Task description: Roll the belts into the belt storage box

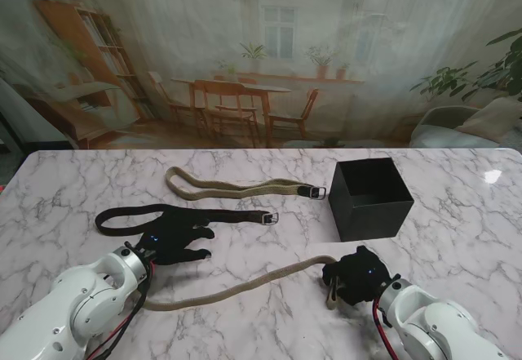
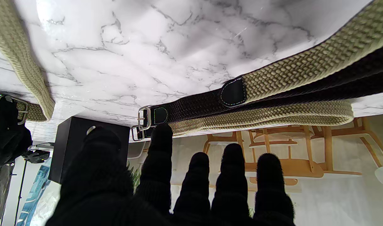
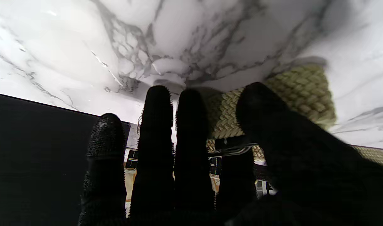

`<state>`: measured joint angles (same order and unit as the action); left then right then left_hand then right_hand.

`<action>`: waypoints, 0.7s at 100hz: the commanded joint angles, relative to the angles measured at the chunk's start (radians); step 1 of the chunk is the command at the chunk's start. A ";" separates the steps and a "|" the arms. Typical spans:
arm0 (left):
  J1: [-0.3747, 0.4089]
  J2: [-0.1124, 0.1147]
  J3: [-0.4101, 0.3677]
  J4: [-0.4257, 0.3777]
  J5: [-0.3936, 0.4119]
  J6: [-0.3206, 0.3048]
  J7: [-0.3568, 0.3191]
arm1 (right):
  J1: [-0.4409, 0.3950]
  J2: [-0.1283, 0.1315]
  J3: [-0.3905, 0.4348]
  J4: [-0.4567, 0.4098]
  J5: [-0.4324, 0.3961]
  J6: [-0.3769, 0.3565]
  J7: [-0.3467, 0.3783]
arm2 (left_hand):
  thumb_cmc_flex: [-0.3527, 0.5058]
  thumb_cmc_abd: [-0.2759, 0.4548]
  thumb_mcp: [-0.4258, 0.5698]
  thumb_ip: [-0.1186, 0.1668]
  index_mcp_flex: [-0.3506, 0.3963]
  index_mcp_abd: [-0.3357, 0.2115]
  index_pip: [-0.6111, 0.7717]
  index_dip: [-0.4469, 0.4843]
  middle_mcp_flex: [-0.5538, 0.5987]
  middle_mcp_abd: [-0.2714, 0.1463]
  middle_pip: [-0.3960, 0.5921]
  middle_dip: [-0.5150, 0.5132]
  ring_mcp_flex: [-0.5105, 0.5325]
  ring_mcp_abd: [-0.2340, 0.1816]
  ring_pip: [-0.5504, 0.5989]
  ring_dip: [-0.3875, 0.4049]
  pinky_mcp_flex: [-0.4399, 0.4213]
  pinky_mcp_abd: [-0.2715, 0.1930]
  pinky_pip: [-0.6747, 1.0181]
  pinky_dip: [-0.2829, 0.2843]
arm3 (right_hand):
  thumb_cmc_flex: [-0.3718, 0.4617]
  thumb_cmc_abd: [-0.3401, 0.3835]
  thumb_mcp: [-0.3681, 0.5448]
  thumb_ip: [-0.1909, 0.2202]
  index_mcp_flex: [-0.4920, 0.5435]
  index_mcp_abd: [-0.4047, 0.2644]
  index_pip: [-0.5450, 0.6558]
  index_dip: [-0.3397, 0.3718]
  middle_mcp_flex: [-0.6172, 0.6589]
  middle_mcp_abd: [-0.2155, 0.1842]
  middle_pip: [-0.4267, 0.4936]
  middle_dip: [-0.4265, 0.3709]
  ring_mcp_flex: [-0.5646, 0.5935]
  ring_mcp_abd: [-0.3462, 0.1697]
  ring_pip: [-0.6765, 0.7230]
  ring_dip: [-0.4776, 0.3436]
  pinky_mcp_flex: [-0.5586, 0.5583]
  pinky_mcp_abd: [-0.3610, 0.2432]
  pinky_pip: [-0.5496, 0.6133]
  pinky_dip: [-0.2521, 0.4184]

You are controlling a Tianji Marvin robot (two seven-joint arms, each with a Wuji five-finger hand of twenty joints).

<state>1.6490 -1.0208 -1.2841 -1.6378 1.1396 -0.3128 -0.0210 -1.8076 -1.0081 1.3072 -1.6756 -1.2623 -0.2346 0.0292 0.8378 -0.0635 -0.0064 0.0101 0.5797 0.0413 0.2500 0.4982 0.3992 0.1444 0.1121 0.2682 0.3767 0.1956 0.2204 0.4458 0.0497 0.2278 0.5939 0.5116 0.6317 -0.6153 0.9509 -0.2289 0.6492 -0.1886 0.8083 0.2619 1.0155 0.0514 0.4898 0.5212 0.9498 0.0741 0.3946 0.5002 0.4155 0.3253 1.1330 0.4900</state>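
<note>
Three belts lie on the marble table (image 1: 73, 188), and one black box (image 1: 371, 198) stands open toward the right side, farther from me than the right hand.

Starting at the left, the black belt (image 1: 134, 216) lies looped and flat, its metal buckle end pointing right toward the table's middle. The left hand (image 1: 173, 244) rests over this belt's nearer edge with its fingers (image 2: 231, 175) stretched out and apart, grasping nothing; in the left wrist view the fingertips reach toward the belts without curling around either.

Farther from me, near the middle, a tan woven belt (image 1: 232, 186) lies folded double, its buckle end stopping just beside the box's left wall.

Nearest to me, a second tan belt (image 1: 245, 286) runs from beside the left arm across to the right hand (image 1: 352, 276). That hand is part open around this belt's end; the right wrist view shows the woven strap (image 3: 299, 91) bunched under the thumb and fingers. The box's dark wall stands close beside this hand. No belt is inside the box.
</note>
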 commanded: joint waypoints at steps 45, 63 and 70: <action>-0.008 -0.001 0.009 0.012 -0.002 0.002 -0.012 | -0.016 -0.006 -0.019 -0.009 0.033 0.022 0.019 | 0.035 0.039 -0.016 -0.020 0.019 0.019 0.011 0.002 -0.037 0.019 -0.021 0.010 0.004 0.012 -0.008 0.016 -0.018 0.027 -0.006 -0.008 | -0.037 -0.017 0.027 -0.003 0.249 -0.077 0.162 -0.058 -0.502 0.230 -0.240 -0.341 -0.276 0.109 -0.125 -0.163 -0.075 0.146 -0.094 0.036; -0.008 -0.001 0.010 0.013 -0.003 0.002 -0.013 | 0.001 -0.014 -0.043 0.028 0.076 0.037 -0.044 | 0.035 0.038 -0.016 -0.020 0.019 0.019 0.011 0.002 -0.037 0.019 -0.021 0.010 0.003 0.012 -0.009 0.016 -0.019 0.028 -0.007 -0.009 | 0.032 0.015 0.006 -0.009 0.232 -0.066 0.161 -0.067 -0.140 0.058 -0.122 -0.298 -0.025 0.038 -0.043 -0.128 0.060 0.117 -0.011 0.048; -0.009 -0.001 0.011 0.013 -0.003 0.002 -0.014 | 0.007 -0.016 -0.052 0.043 0.077 0.036 -0.084 | 0.035 0.039 -0.016 -0.020 0.019 0.019 0.011 0.002 -0.036 0.019 -0.020 0.011 0.003 0.012 -0.009 0.016 -0.019 0.026 -0.007 -0.009 | 0.048 0.028 -0.008 -0.009 0.195 -0.075 0.142 -0.054 -0.015 -0.002 -0.057 -0.236 0.065 0.001 0.013 -0.071 0.114 0.079 0.046 0.063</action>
<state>1.6417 -1.0207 -1.2774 -1.6279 1.1392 -0.3128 -0.0200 -1.8004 -1.0169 1.2600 -1.6497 -1.1763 -0.2006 -0.0526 0.8378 -0.0635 -0.0064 0.0101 0.5798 0.0416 0.2500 0.4982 0.3991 0.1446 0.1121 0.2682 0.3767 0.1956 0.2204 0.4458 0.0456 0.2278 0.5939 0.5116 0.5860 -0.6561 0.9131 -0.2624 0.8063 -0.1974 0.8591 0.1775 0.9033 0.1072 0.3629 0.2311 0.9329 0.1184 0.3240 0.3788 0.4826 0.4209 1.1245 0.5302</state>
